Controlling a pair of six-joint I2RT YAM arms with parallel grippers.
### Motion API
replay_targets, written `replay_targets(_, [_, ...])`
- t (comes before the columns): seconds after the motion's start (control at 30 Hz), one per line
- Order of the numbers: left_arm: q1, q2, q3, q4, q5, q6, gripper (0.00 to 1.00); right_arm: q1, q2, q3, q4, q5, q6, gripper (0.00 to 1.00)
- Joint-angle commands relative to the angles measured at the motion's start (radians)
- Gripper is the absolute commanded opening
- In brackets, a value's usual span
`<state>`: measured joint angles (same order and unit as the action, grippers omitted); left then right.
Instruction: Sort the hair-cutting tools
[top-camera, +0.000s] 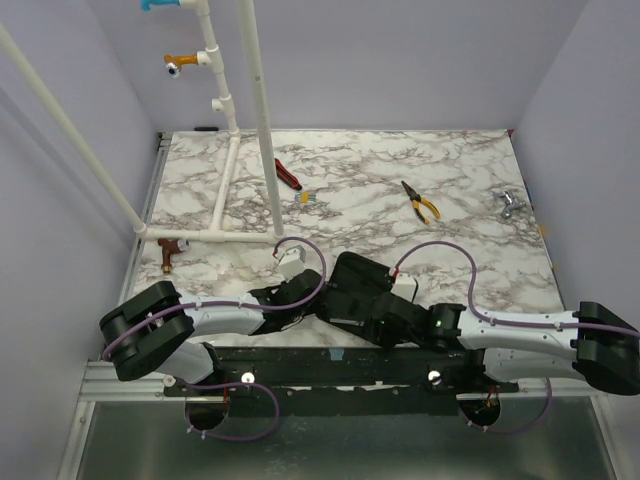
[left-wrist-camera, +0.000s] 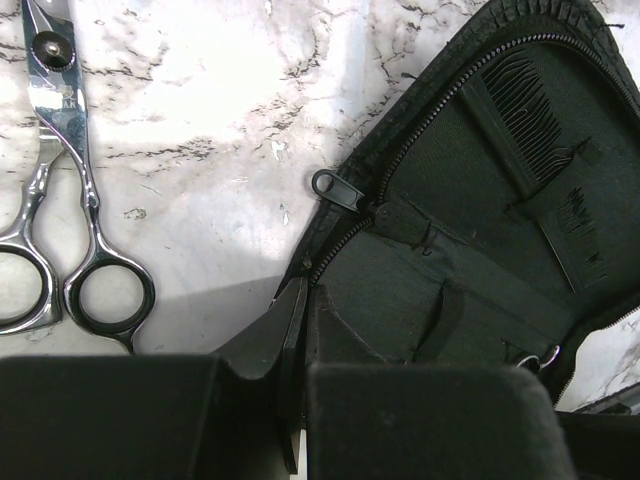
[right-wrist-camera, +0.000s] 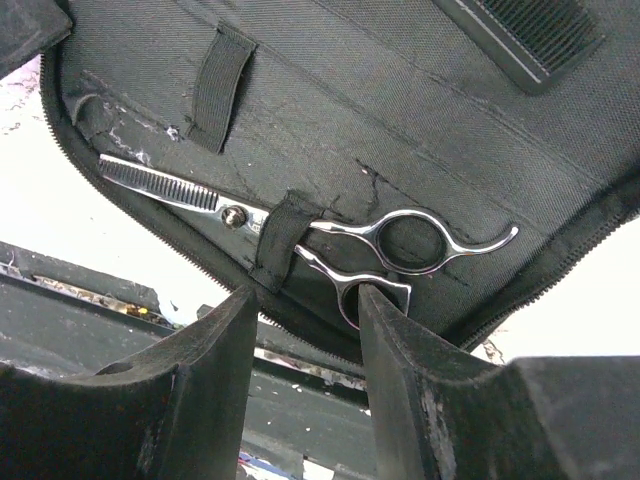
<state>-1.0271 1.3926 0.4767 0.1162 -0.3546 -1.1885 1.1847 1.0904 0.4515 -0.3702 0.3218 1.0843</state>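
Note:
An open black zip case (left-wrist-camera: 450, 260) lies on the marble table (left-wrist-camera: 220, 130); it also shows in the top view (top-camera: 352, 272). A black comb (left-wrist-camera: 525, 125) sits in its upper pocket. One pair of silver scissors (left-wrist-camera: 70, 190) lies on the marble left of the case. My left gripper (left-wrist-camera: 298, 330) is shut on the case's zip edge. In the right wrist view a second pair of silver scissors (right-wrist-camera: 330, 235) with a toothed blade is tucked under an elastic strap (right-wrist-camera: 278, 240) inside the case. My right gripper (right-wrist-camera: 305, 300) is open, its right fingertip (right-wrist-camera: 385, 310) at the lower finger ring.
Yellow-handled pliers (top-camera: 421, 202) and a red-and-black-handled tool (top-camera: 288, 175) lie at the back of the table. A white pipe frame (top-camera: 222, 235) stands at the back left. A silver metal piece (top-camera: 508, 205) lies at the right edge.

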Motion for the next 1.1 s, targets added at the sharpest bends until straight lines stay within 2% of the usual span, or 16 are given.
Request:
replay_targets(0.0, [-0.004, 0.041, -0.026, -0.042, 0.080, 0.018, 0.00, 0.002, 0.048, 0.002, 0.046, 0.052, -0.029, 0.49])
replay_targets(0.1, [-0.004, 0.026, -0.026, -0.054, 0.073, 0.018, 0.00, 0.003, 0.034, 0.052, 0.006, 0.002, -0.064, 0.50])
replay_targets(0.2, [-0.003, 0.006, -0.021, -0.060, 0.072, 0.029, 0.00, 0.003, -0.068, 0.097, -0.057, -0.015, -0.084, 0.51])
replay_targets(0.3, [-0.004, -0.007, -0.007, -0.072, 0.067, 0.041, 0.00, 0.002, -0.169, 0.127, -0.120, 0.075, -0.073, 0.53])
replay_targets(0.43, [-0.004, -0.044, 0.016, -0.096, 0.057, 0.072, 0.00, 0.001, -0.167, 0.144, -0.190, 0.187, -0.035, 0.53])
replay_targets(0.5, [-0.004, -0.080, 0.039, -0.138, 0.039, 0.092, 0.05, 0.002, -0.157, 0.128, -0.187, 0.211, 0.006, 0.53])
replay_targets(0.63, [0.007, -0.211, 0.070, -0.268, -0.048, 0.107, 0.34, 0.002, -0.194, 0.070, -0.113, 0.257, 0.039, 0.53])
replay_targets(0.73, [0.088, -0.306, 0.057, -0.341, -0.055, 0.099, 0.45, 0.003, -0.225, 0.036, -0.085, 0.285, 0.036, 0.53])
replay_targets(0.83, [0.226, -0.355, 0.025, -0.380, -0.013, 0.121, 0.47, 0.002, -0.230, 0.027, -0.071, 0.289, 0.006, 0.53])
replay_targets(0.93, [0.347, -0.329, 0.015, -0.373, 0.029, 0.153, 0.47, 0.002, -0.211, 0.018, -0.039, 0.262, -0.027, 0.53])
replay_targets(1.07, [0.418, -0.226, 0.059, -0.322, 0.079, 0.209, 0.46, 0.002, -0.175, 0.010, 0.027, 0.205, -0.069, 0.53])
